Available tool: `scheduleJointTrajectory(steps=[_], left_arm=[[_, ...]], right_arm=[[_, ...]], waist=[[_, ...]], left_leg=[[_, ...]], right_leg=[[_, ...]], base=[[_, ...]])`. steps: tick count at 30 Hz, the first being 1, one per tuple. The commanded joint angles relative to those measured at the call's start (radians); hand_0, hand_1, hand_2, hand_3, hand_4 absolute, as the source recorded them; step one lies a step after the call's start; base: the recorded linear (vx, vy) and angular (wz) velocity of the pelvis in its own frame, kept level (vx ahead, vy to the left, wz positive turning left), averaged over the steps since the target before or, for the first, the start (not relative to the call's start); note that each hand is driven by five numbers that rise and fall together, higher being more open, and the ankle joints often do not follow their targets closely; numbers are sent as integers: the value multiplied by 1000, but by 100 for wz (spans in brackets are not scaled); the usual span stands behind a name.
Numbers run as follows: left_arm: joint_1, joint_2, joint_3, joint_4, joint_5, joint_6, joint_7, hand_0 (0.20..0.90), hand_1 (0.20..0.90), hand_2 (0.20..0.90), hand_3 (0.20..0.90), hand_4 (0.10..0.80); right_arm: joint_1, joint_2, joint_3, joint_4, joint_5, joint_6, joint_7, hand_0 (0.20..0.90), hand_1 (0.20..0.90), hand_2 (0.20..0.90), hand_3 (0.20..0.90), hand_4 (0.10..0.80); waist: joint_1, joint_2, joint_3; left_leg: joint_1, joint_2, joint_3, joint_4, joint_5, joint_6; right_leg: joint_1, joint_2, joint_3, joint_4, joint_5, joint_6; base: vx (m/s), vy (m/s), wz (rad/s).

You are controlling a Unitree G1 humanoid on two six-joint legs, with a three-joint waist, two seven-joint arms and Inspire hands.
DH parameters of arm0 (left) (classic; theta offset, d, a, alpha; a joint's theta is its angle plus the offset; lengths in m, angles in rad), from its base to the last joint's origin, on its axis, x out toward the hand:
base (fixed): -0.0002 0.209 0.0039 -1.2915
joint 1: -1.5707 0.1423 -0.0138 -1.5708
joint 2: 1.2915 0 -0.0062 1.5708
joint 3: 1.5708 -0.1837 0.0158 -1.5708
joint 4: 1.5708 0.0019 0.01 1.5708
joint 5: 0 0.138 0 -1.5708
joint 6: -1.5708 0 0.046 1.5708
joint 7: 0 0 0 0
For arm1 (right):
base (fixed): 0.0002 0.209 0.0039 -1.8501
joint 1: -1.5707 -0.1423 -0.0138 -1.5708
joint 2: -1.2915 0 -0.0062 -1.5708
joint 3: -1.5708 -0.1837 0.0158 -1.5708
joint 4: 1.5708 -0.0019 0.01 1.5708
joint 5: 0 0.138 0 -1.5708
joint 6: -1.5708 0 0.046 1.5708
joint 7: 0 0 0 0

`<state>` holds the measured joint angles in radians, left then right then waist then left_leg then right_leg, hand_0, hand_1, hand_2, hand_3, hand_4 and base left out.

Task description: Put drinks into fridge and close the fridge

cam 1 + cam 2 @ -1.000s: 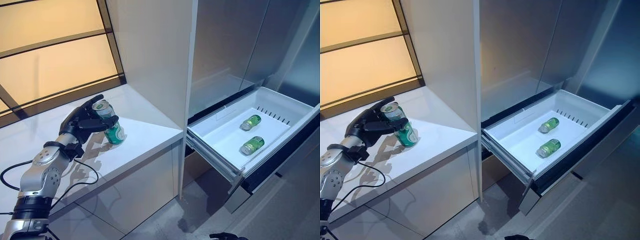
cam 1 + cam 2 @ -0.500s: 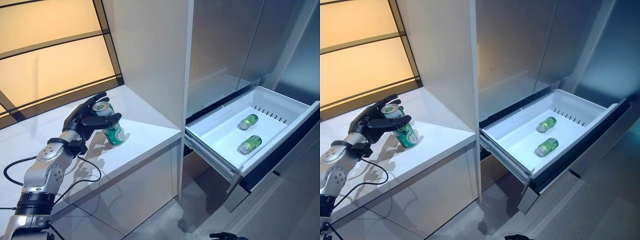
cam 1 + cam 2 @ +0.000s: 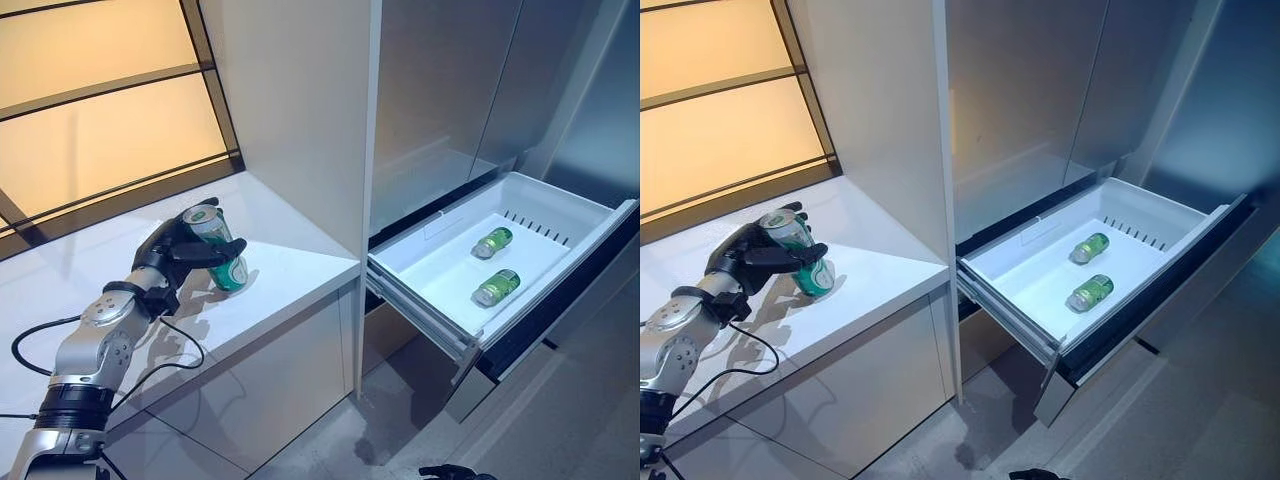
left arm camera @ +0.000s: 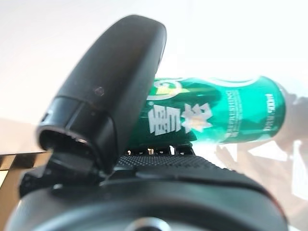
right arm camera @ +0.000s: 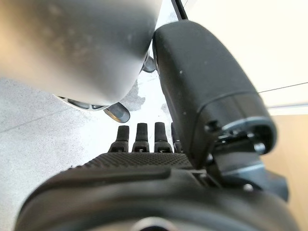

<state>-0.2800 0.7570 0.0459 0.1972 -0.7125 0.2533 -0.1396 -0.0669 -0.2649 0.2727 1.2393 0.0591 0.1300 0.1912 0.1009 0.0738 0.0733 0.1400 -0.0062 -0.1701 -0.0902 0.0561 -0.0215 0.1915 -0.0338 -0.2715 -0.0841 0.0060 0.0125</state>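
- My left hand (image 3: 172, 252) has its fingers and thumb open around a green can (image 3: 219, 251), not yet closed on it, which stands on the white desk (image 3: 285, 270) with its base on the surface.
- The can's long axis leans: its silver top tips back toward my hand, its base sits farther out toward the desk's front edge.
- In the left wrist view the can (image 4: 226, 113) lies across the frame past the thumb (image 4: 115, 86), its length running sideways to the thumb.
- Well apart from my left hand, past the tall white panel (image 3: 300, 110), the fridge drawer (image 3: 440, 265) stands pulled out.
- Two more green cans (image 3: 492, 242) (image 3: 497, 287) lie on their sides on the drawer floor, one beyond the other, clear of each other, their long axes roughly parallel and running slantwise across the drawer.
- My right hand (image 5: 144, 139) hangs low over the grey floor (image 5: 43, 125); its fingers look straight and relaxed, holding nothing.
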Motion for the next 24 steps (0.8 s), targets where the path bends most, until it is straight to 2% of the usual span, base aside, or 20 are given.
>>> scheduleJointTrajectory(steps=[1,2,3,17,24], left_arm=[[-190,21,57,18,1,-106,5,862,862,862,856,756],[-189,18,56,15,1,-111,7,488,488,488,420,320],[-187,16,55,12,-5,-120,14,312,312,312,214,114],[-206,-65,47,-32,-87,-220,83,300,300,300,200,100],[-209,-69,41,-51,-68,-247,86,300,300,300,200,100]], right_arm=[[1,-21,33,24,-23,14,7,900,900,900,900,800],[1,-21,33,22,-23,15,7,900,900,900,900,800],[1,-22,32,22,-23,15,9,900,900,900,900,800],[1,-17,41,22,-24,17,6,900,900,900,900,800],[3,-13,48,18,-25,12,6,900,900,900,900,800]], waist=[[-23,-12,-15],[-23,-12,-14],[-24,-13,-13],[-39,-18,-14],[-43,-20,-16]], left_leg=[[15,-44,117,14,-56,22],[15,-44,117,14,-56,23],[17,-44,117,13,-57,23],[22,-43,119,7,-57,20],[25,-41,123,7,-58,20]], right_leg=[[-18,1,99,96,-80,26],[-18,1,100,96,-79,26],[-18,1,101,96,-79,26],[-12,7,116,84,-76,24],[-10,9,119,83,-76,23]], base=[[7,-1,-5],[9,-1,-3],[0,0,0],[3,-4,-3],[-2,-3,-6]])
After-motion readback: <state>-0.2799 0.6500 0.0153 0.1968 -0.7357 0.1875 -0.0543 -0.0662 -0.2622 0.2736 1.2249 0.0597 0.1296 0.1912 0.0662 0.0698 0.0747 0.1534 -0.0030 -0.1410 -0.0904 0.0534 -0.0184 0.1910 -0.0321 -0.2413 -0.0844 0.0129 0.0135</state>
